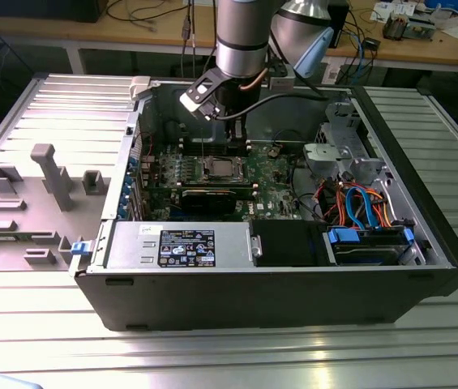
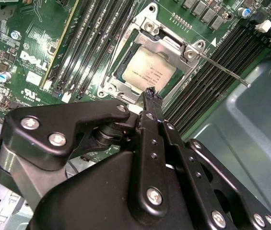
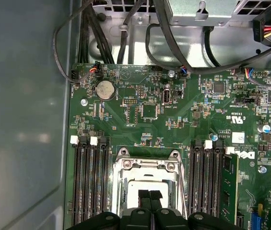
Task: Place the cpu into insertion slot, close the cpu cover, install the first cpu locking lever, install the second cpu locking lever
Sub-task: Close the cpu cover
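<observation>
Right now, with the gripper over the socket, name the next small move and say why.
Probably shift the gripper sideways to the locking lever and press it down. The cpu sits seated with the cpu cover flat around it, but that thin lever juts out over the memory slots, apparently unlatched. The gripper, shut and empty, hovers at the cover's edge.

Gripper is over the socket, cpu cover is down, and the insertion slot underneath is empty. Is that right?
Not empty: the second wrist view shows the cpu seated in the insertion slot, its silver top visible through the cpu cover's window. The gripper is over the socket and the cover is down.
</observation>
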### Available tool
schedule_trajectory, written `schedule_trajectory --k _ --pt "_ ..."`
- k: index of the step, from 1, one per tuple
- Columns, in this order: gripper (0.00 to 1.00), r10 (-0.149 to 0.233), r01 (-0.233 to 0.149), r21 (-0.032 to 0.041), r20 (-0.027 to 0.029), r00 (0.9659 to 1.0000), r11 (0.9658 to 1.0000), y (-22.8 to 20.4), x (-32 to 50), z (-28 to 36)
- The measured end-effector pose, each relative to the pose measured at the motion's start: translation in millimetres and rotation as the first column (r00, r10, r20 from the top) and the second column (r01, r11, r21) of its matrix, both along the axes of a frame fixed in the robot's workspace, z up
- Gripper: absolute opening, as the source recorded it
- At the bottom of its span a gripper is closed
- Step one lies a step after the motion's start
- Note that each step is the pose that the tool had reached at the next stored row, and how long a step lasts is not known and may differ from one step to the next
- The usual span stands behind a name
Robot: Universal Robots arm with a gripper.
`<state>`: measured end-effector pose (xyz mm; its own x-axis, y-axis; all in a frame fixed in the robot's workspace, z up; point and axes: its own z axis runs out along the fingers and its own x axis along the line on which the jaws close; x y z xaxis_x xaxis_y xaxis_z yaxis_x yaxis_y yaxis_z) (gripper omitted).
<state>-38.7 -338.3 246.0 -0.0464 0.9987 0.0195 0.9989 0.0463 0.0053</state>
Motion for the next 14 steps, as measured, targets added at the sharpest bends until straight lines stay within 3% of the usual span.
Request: schedule_trajectory --k 9,14 --pt "0.11 0.0 0.0 0.0 0.0 1.0 1.0 0.0 -6.2 -2.7" --pt "0.11 0.0 0.0 0.0 0.0 1.0 1.0 -0.5 -18.9 -11.8"
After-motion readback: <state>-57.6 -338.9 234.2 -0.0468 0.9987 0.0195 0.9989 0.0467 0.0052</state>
